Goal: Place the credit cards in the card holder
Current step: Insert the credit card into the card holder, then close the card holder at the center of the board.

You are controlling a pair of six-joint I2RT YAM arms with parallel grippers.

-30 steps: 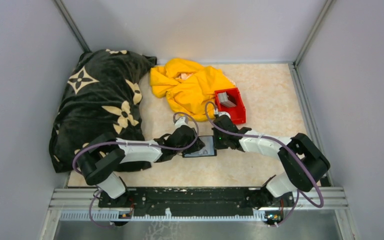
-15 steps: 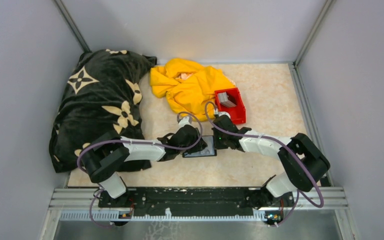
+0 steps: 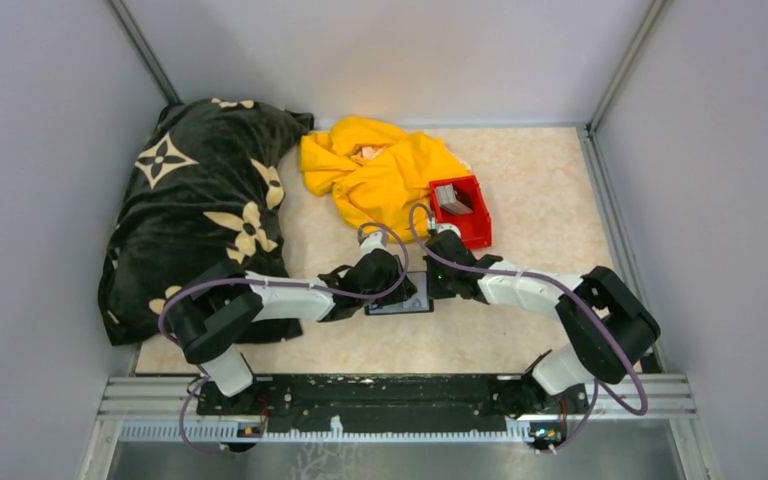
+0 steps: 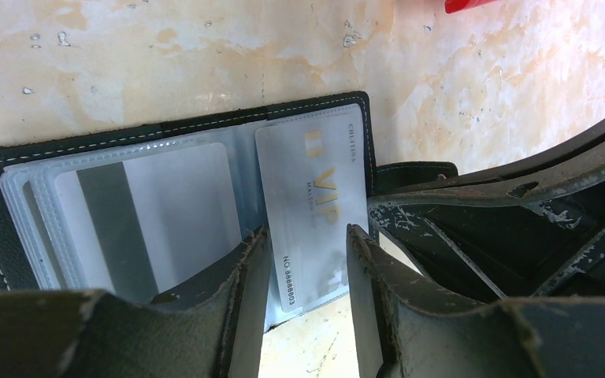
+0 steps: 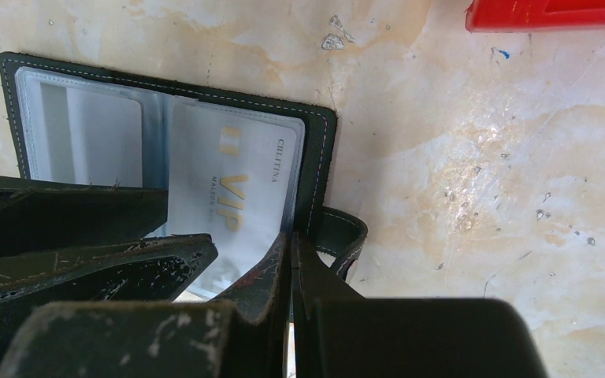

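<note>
The black card holder [image 3: 407, 297] lies open on the table between both arms, its clear slots [image 4: 126, 205] facing up. A silver VIP credit card [image 4: 315, 189] sits partly inside the right-hand slot, with its left long edge sticking out. My left gripper [image 4: 307, 240] has a finger against each long edge of that card. My right gripper [image 5: 291, 240] is shut with nothing between its fingers. Its tips press on the holder's right edge [image 5: 315, 157] beside the snap tab [image 5: 347, 236]. More grey credit cards [image 3: 450, 200] are stacked in the red bin [image 3: 472, 222].
A crumpled yellow cloth [image 3: 380, 175] lies behind the holder and touches the red bin. A black blanket with cream flowers [image 3: 200, 200] fills the left side. Grey walls close in the table on three sides.
My left arm has crept to the right toward the holder, carrying the card with it. The right arm and the holder have stayed put.
</note>
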